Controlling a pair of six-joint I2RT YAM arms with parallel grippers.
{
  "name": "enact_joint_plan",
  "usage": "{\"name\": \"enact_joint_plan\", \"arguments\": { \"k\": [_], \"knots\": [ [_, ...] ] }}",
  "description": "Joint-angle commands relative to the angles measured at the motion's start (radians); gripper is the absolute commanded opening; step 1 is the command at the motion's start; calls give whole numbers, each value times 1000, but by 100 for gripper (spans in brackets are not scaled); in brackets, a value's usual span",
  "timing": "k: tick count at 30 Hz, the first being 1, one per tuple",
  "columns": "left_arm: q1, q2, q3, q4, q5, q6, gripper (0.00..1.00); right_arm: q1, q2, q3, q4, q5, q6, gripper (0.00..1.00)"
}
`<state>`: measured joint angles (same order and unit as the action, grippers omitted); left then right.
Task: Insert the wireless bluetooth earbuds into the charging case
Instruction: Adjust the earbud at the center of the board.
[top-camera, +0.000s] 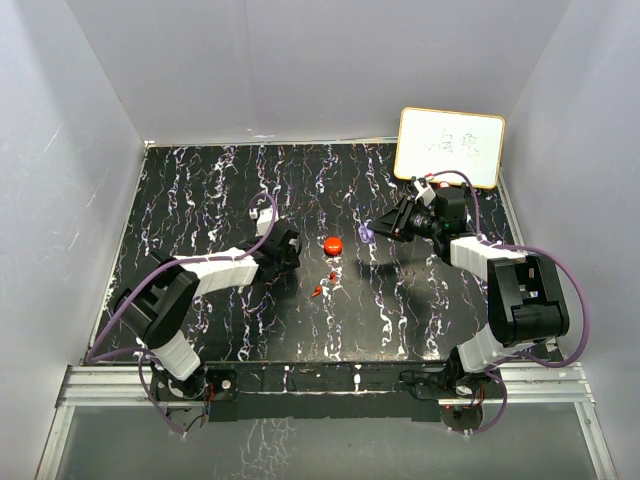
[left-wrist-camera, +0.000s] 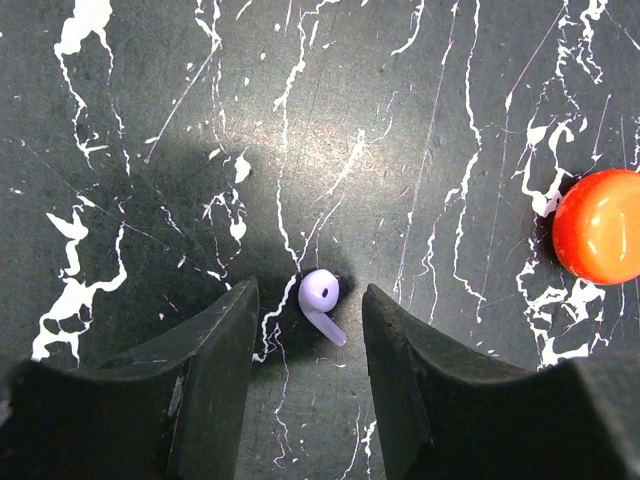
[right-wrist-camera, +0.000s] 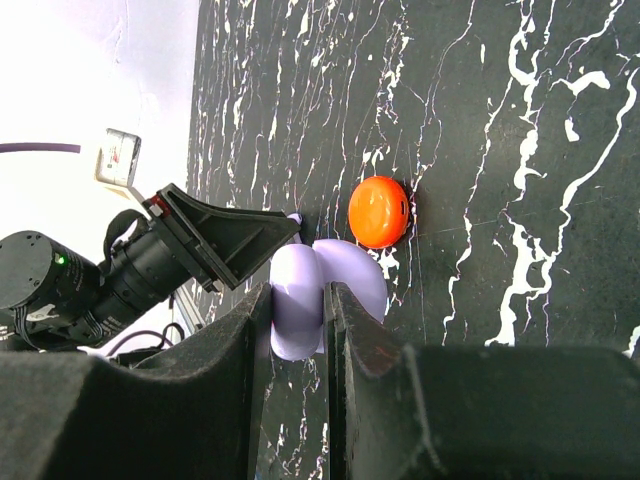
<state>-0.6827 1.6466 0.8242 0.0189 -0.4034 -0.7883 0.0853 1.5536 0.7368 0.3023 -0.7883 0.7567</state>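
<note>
**Stemmed lavender earbud (left-wrist-camera: 320, 297) between parted jaws**

The smooth lavender earbud is flanked, untouched, by the half-open jaws of the left gripper (left-wrist-camera: 309, 288) on the white-veined black table (left-wrist-camera: 150, 110). A glossy, rounded lavender case (right-wrist-camera: 355, 275) is clamped by the right gripper (right-wrist-camera: 298, 290).

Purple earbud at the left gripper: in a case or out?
Out. The earbud lies bare on the table between the left gripper's open fingers, touching neither finger.
</note>
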Motion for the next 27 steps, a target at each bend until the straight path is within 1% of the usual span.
{"name": "enact_joint_plan", "arguments": {
  "k": [1,6,13,16,20,23,27],
  "knots": [
    [-4,24,1,18,19,-8,45,3,-12,0,41,-3,-18,0],
    [-7,30,-4,60,74,-12,45,3,-16,-4,40,-1,-18,0],
    [-8,-3,-66,224,163,7,45,3,-17,-8,40,0,-19,0],
    [-8,-70,-116,311,191,0,45,2,-21,-10,39,0,-20,0],
    [-8,-201,-172,379,190,16,45,1,-19,-8,38,1,-20,0],
    [-8,-263,-185,377,183,39,45,2,-15,-7,39,1,-20,0],
    [-8,-260,-141,256,135,64,45,2,-17,-4,38,1,-19,0]
  ]
}}
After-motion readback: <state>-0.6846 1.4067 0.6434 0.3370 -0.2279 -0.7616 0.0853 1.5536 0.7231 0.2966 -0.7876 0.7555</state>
